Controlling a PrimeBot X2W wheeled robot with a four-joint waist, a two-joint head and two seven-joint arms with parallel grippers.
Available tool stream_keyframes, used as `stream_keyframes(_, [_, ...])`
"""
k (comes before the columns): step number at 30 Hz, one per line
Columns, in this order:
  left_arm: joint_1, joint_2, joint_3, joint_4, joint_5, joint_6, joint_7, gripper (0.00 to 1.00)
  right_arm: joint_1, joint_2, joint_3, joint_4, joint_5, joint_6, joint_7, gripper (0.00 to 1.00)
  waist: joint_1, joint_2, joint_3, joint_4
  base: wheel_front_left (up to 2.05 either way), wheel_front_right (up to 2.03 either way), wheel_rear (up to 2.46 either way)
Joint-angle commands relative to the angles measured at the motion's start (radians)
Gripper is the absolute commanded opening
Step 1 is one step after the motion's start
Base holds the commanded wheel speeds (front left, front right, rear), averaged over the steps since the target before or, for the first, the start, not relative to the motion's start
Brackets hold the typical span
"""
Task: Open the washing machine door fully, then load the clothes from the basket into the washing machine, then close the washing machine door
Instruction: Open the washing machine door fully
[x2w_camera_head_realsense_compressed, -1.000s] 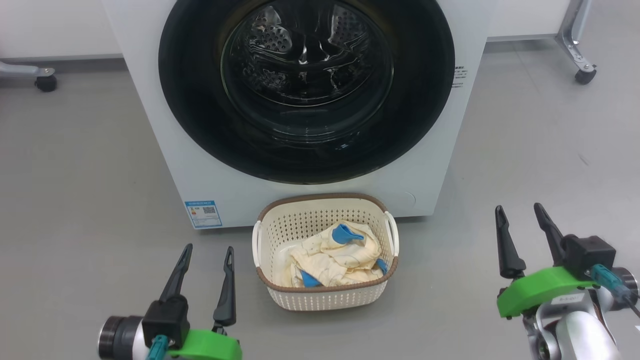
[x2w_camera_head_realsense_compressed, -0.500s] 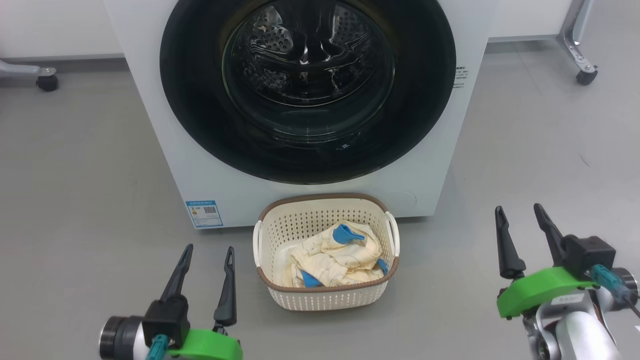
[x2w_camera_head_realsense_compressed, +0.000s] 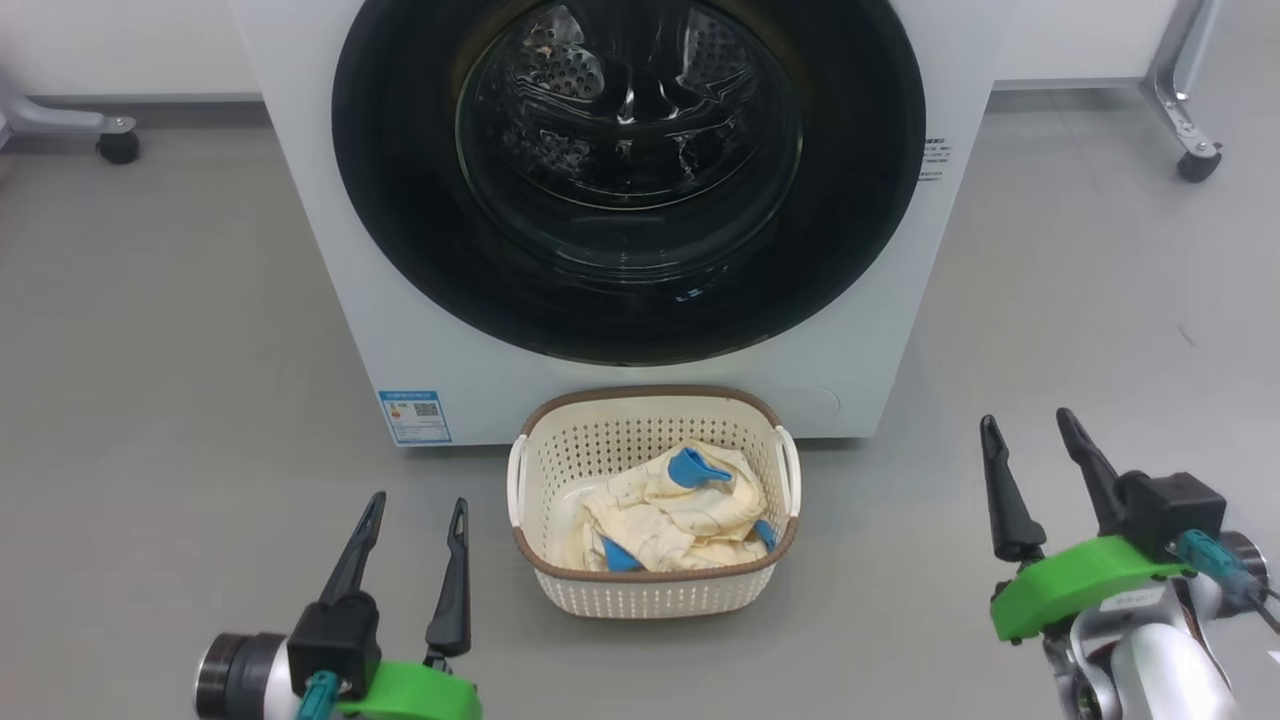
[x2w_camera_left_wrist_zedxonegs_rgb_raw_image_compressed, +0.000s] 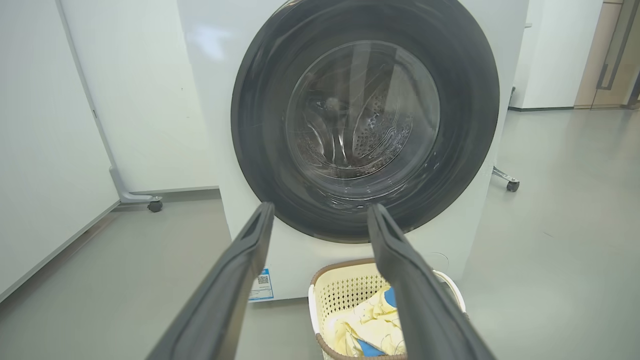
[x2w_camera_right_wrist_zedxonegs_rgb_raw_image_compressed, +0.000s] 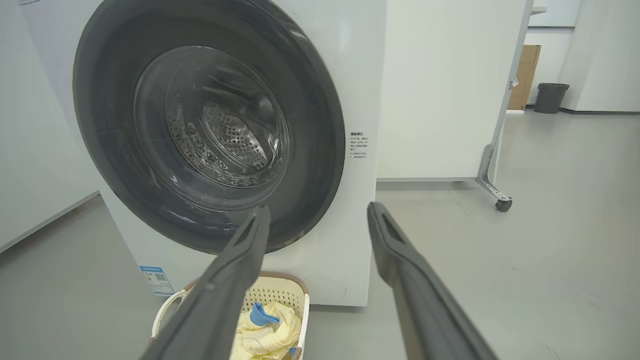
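Progress report: basically zero, nothing started. Big round door (x2w_camera_head_realsense_compressed: 628, 180) with glossy black rim and bulging clear glass sits shut on white front-loader (x2w_camera_head_realsense_compressed: 330, 300); steel perforated drum (x2w_camera_head_realsense_compressed: 560, 70) visible through glass. Small cream perforated plastic basket (x2w_camera_head_realsense_compressed: 650, 597) with brown woven-look rim sits on smooth grey floor (x2w_camera_head_realsense_compressed: 150, 350) right in front of machine. Soft pale yellow clothes (x2w_camera_head_realsense_compressed: 670, 515) with blue trim bundled inside. Left claw (x2w_camera_head_realsense_compressed: 420, 500) and right claw (x2w_camera_head_realsense_compressed: 1027, 417) both spread wide, holding nothing, low on either side of basket. To do: open, load, close.
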Motion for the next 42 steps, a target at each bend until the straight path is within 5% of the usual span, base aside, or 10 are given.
stream_keyframes(1, [-0.06,0.008,0.026,-0.032,0.013,0.0,-0.011,1.0,-0.059,-0.018,0.022,-0.029,-0.006,-0.003,-0.011,1.0,0.0,0.0,0.001,0.0,1.23,1.23,-2.46])
stream_keyframes(28, [-0.058,0.007,0.022,-0.085,0.018,0.009,-0.011,1.0,-0.059,-0.018,0.02,-0.017,-0.008,-0.003,-0.011,1.0,0.0,0.0,-0.001,-0.002,1.2,1.2,-2.4])
stream_keyframes(42, [-0.057,0.007,0.021,-0.085,0.022,0.012,-0.011,1.0,-0.064,-0.018,0.016,-0.011,-0.013,-0.003,-0.01,1.0,0.0,0.0,0.0,0.0,0.35,0.35,-0.7])
